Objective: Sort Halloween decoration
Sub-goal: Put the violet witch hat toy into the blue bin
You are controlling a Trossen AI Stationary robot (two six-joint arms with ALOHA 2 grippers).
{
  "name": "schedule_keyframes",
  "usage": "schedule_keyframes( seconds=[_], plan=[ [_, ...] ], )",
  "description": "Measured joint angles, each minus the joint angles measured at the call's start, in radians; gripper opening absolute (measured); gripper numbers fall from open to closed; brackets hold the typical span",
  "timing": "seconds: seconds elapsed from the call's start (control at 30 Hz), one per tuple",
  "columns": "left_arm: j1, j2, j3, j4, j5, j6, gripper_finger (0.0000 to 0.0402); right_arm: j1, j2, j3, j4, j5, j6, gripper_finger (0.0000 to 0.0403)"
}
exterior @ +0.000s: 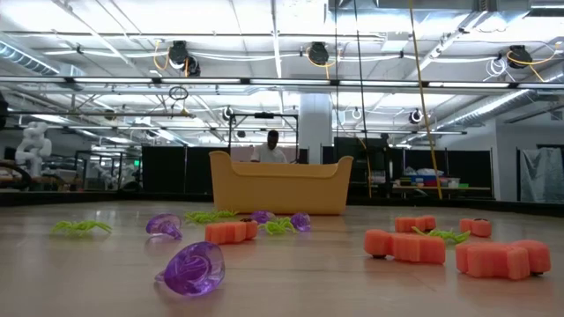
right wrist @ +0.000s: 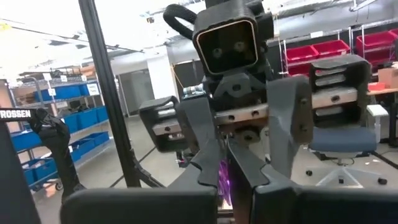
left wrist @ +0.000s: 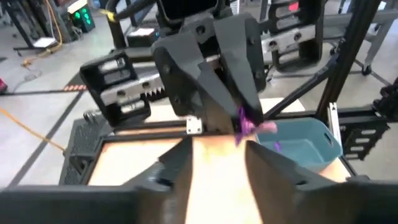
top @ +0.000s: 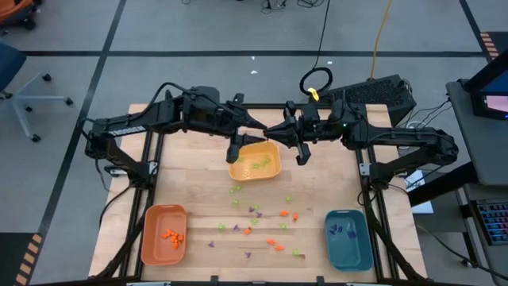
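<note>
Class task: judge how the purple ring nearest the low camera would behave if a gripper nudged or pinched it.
The purple ring looks glossy and translucent, so probably hard plastic, stiff, and slippery to pinch. It stands on its rounded edge, so a nudge would likely tip or roll it. Being tiny, it is probably very light and easily flicked away.

Tiny Halloween decoration pieces (top: 266, 226), orange, light green and purple, lie scattered loose across the wooden table between the trays. Orange ones sit in the orange tray (top: 151, 238), green ones in the yellow tray (top: 238, 171), purple ones in the teal tray (top: 357, 250). One purple piece (left wrist: 247, 124) is pinched up high between dark fingertips.
</note>
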Motion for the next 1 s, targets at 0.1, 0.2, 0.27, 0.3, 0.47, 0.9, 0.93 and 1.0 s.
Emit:
schedule_keyframes(
  seconds=[0.1, 0.2, 0.27, 0.3, 0.47, 0.9, 0.93, 1.0],
  plan=[
    [0.0, -0.008, 0.002, -0.044, 0.0, 0.0, 0.0204, 0.0, -0.015, -0.001, -0.036, 0.0, 0.001, 0.0],
    [0.0, -0.024, 0.001, -0.121, 0.002, 0.0, 0.0233, 0.0, -0.04, -0.001, -0.061, 0.0, 0.025, 0.0],
    [0.0, -0.036, 0.002, -0.145, 0.004, -0.021, 0.024, 0.0, -0.059, -0.001, -0.08, 0.001, 0.061, 0.0],
    [0.0, -0.047, 0.002, -0.176, 0.005, -0.048, 0.0241, 0.0, -0.071, -0.001, -0.094, 0.002, 0.085, 0.0],
    [0.0, -0.062, 0.001, -0.216, 0.0, -0.194, 0.0242, 0.001, -0.145, -0.001, -0.226, 0.003, 0.228, 0.0],
    [0.0, -0.064, 0.001, -0.307, -0.034, -0.262, 0.0242, 0.169, -0.318, 0.092, -0.9, 0.07, 0.47, 0.0],
    [0.0, -0.064, 0.001, -0.316, -0.034, -0.262, 0.0242, 0.194, -0.316, 0.121, -0.97, 0.086, 0.475, 0.0],
    [0.0, -0.064, 0.001, -0.336, -0.034, -0.263, 0.0242, 0.238, -0.307, 0.178, -1.101, 0.116, 0.499, 0.0]
  ],
)
